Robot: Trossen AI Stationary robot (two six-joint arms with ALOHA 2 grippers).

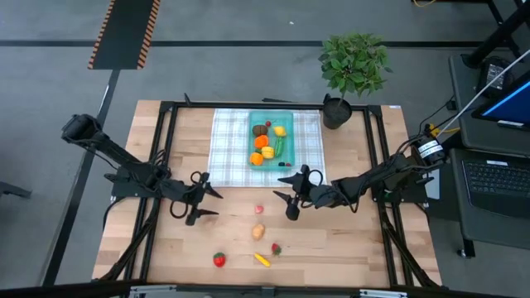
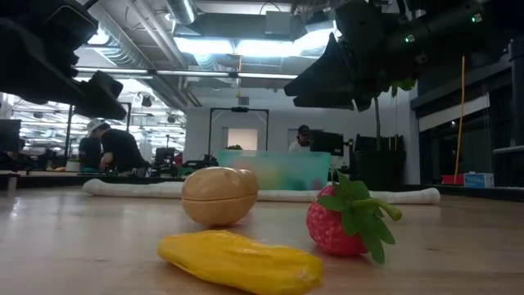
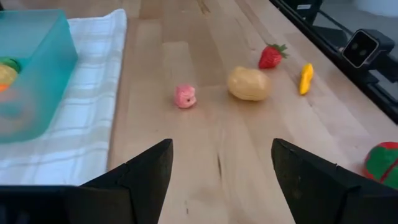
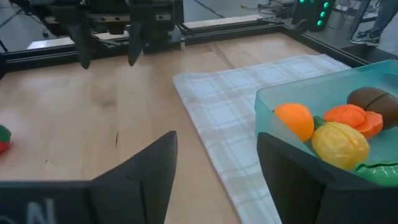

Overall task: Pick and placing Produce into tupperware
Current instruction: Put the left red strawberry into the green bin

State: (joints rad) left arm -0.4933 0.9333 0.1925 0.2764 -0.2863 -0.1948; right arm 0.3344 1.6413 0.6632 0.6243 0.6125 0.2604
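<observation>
The left gripper [image 1: 201, 203] is hovering over the wooden counter [image 1: 166, 248], jaws spread and holding nothing. Just ahead of it, the small pink toy fruit [image 3: 185, 96] and the tan plastic potato [image 3: 249, 84] are lying loose; both look light, rigid and slick, so pinching across the middle seems safest. The right gripper [image 1: 292, 189] is waiting nearby, jaws also spread and empty, beside the translucent teal rectangular tupperware [image 1: 253, 116], which is already holding several pieces on the checked cloth [image 1: 228, 141].
</observation>
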